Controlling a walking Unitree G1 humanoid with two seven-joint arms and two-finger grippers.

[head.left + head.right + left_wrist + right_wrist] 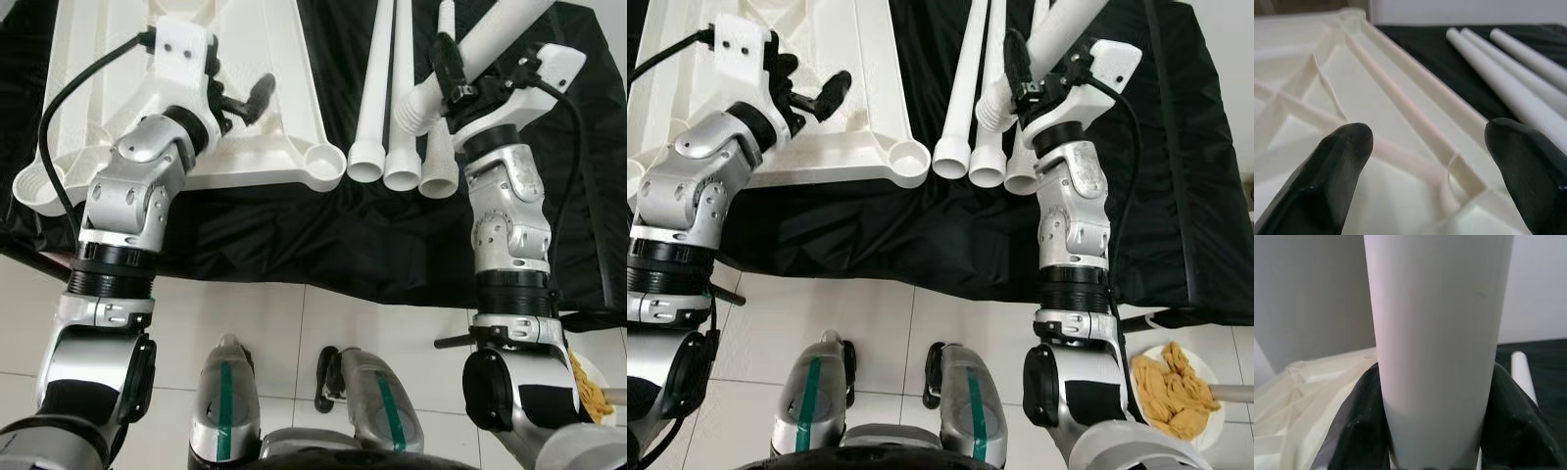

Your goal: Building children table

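Held in the right claw [453, 70]: a white table leg [490, 39], long axis slanting up and away from the fingers, ribbed open end pointing down toward the three loose legs [387, 98] lying side by side on the black cloth [323, 235] just below. Fingers clamped on both sides of the tube. Left claw [245, 98] spread wide, gripping nothing, hovering above the upturned tabletop [255, 147], ribbed underside facing up, near its corner socket [323, 162].

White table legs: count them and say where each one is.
4. Three legs lie side by side on the black cloth beside the tabletop; the fourth leg is held in the right pincer.
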